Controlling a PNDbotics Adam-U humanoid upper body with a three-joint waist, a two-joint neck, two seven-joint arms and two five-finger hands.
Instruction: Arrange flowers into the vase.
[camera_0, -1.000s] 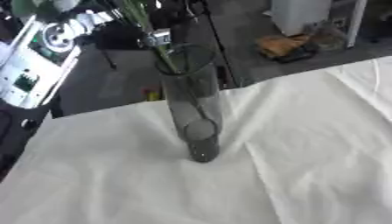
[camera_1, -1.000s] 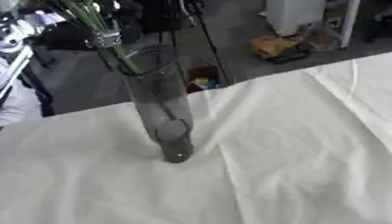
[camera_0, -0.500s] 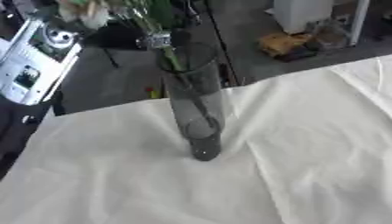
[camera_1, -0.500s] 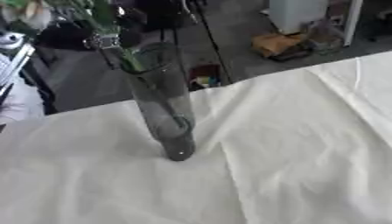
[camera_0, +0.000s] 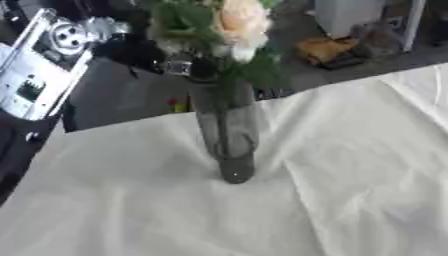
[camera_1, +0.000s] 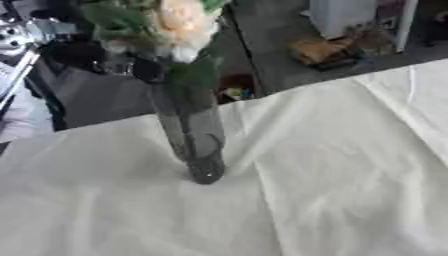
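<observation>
Left eye view: peach flower (camera_0: 240, 22) in grey vase (camera_0: 229, 132).

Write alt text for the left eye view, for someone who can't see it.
A tall dark glass vase stands on a white tablecloth, with a pale peach flower and green leaves at its mouth. A white and silver robot arm shows at the upper left; one hand is visible.

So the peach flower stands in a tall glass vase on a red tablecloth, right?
Not quite: the tablecloth is white, not red, as the left eye view shows. The rest holds: the peach flower stands in the tall glass vase.
</observation>
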